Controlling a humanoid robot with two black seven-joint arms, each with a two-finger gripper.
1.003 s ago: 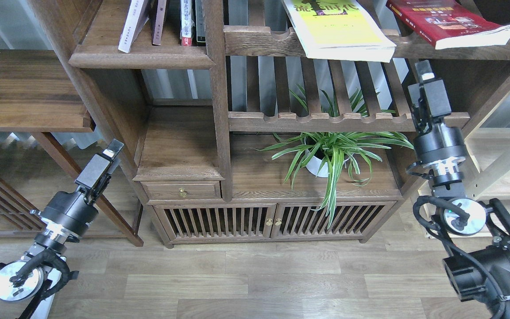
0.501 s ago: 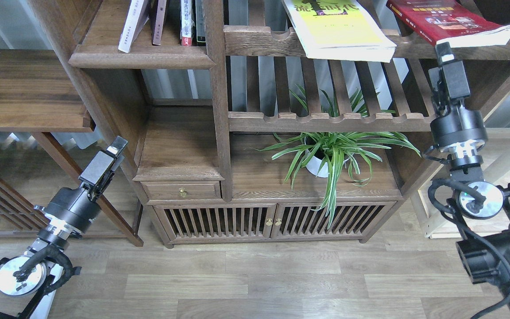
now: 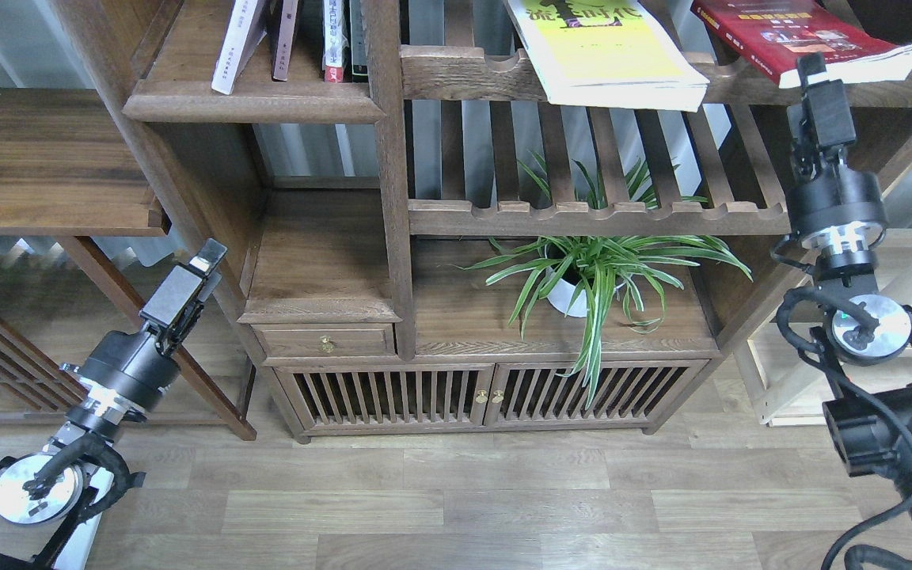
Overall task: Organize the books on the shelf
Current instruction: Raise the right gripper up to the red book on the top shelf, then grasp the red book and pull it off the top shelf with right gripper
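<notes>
A large dark-brown wooden bookcase (image 3: 393, 198) shows matt, visibly grained boards. A yellow-green paperback book (image 3: 606, 47) and a dark red paperback book (image 3: 788, 36) have glossy covers and pale paper page edges. The pale wood-look plank floor (image 3: 456, 499) appears smooth.

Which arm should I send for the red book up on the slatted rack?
Right. The right gripper is raised just under the red book, near its front edge. The left gripper sits low beside the bookcase leg, far from it.
</notes>
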